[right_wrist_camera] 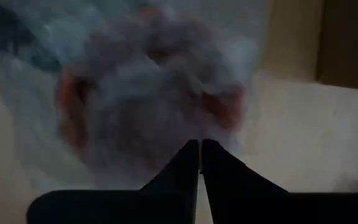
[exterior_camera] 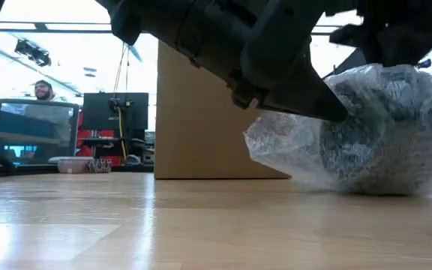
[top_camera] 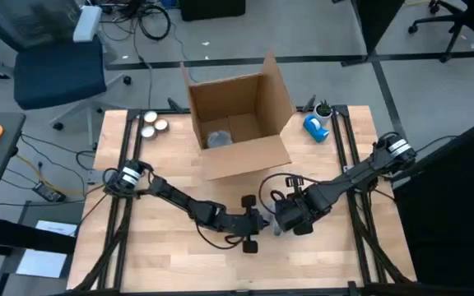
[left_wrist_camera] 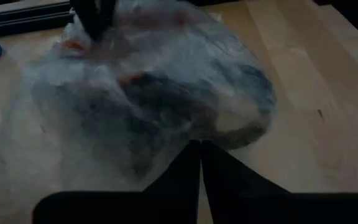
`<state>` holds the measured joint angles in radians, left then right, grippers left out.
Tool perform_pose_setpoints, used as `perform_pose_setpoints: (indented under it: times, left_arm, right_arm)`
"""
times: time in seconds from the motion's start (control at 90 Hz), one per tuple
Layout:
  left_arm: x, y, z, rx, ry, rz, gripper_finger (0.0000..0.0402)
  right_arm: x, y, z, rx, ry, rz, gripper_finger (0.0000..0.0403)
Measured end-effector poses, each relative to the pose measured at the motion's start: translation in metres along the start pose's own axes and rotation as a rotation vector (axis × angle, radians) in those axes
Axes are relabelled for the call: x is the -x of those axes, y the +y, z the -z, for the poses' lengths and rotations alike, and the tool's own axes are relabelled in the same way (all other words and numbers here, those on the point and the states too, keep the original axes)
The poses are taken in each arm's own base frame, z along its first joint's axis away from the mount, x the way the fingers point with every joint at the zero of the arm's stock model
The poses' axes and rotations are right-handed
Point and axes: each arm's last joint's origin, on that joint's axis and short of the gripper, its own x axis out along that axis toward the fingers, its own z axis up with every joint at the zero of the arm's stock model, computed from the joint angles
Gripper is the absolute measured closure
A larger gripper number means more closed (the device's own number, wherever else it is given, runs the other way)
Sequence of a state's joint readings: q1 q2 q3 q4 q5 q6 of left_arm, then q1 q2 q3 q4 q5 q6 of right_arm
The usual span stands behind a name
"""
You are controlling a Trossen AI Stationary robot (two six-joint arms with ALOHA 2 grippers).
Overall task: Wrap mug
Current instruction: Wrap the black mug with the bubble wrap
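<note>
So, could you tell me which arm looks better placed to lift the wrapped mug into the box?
Probably the right gripper: it sits shut against the wrapped mug on the side nearer the box.

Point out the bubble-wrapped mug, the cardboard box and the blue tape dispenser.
bubble-wrapped mug (exterior_camera: 373, 131), low view, wrap over its side.
cardboard box (top_camera: 257, 103), high view, inner right wall.
blue tape dispenser (top_camera: 315, 127), high view, its blue body.

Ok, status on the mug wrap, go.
Left gripper shut, at the bubble wrap. Right gripper shut on bubble wrap. Mug bundle on table. Cardboard box behind, clear.
</note>
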<state>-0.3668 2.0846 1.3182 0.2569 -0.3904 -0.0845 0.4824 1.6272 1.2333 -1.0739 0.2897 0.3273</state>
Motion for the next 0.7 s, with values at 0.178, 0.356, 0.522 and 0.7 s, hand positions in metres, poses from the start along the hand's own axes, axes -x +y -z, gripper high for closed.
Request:
perform_pose_setpoints:
  times: [0.178,0.356,0.522,0.7]
  left_arm:
    - [0.0,0.0,0.0,0.001,0.0,0.001,0.0402]
    - [0.0,0.0,0.0,0.001,0.001,0.001,0.0402]
    - [0.0,0.0,0.0,0.001,0.001,0.0,0.0402]
    - [0.0,0.0,0.0,0.001,0.001,0.0,0.0402]
  right_arm:
    - [-0.015,0.007,-0.002,-0.012,-0.082,-0.059,0.0403]
    - [-0.023,0.01,-0.003,-0.012,-0.117,-0.087,0.0403]
    - [-0.007,0.009,-0.009,0.0,-0.134,-0.069,0.0403]
    - [0.015,0.005,-0.019,0.047,-0.165,-0.068,0.0403]
